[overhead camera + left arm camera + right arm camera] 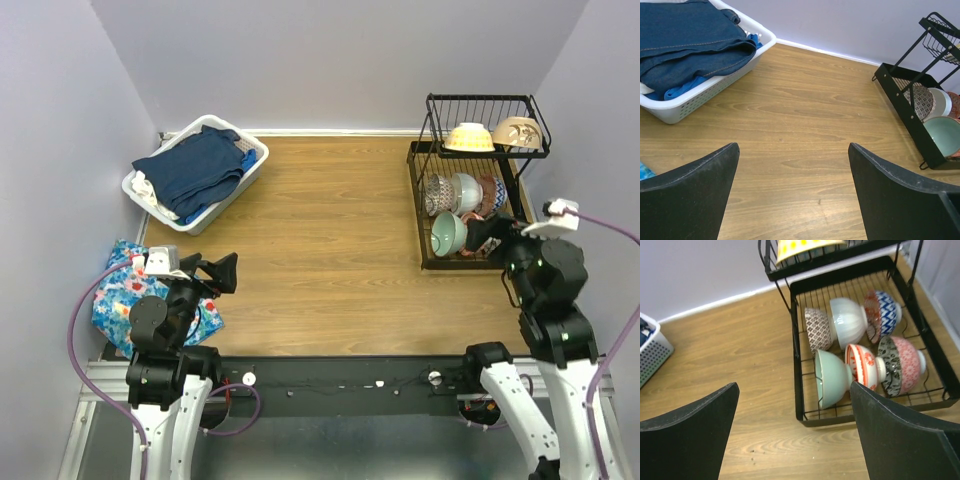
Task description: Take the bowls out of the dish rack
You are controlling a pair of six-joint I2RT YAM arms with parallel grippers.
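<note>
- Dish rack (417,215): black wire, two tiers, at the far right of the wooden desk (320,240).
- Upper tier: cream-yellow bowl (469,137) and beige bowl (517,132), side by side.
- Lower tier, far row, on edge and touching: dark patterned bowl (818,329), white bowl (850,322), blue-and-red bowl (882,314).
- Lower tier, near row, also on edge: mint green bowl (832,377), red-orange floral bowl (863,366), pink-and-dark bowl (902,365).
- Right end effector (487,236): released, fingers spread wide, nothing between them. It hangs over the rack's near end, just beside the mint green bowl in the top view.
- Left end effector (222,272): released and empty, at the near left of the desk, well apart from the rack.
- White laundry basket (230,200) at far left, filled with dark blue clothes (195,168).
- Blue floral cloth (115,300) at the near-left edge, beside the left arm.
</note>
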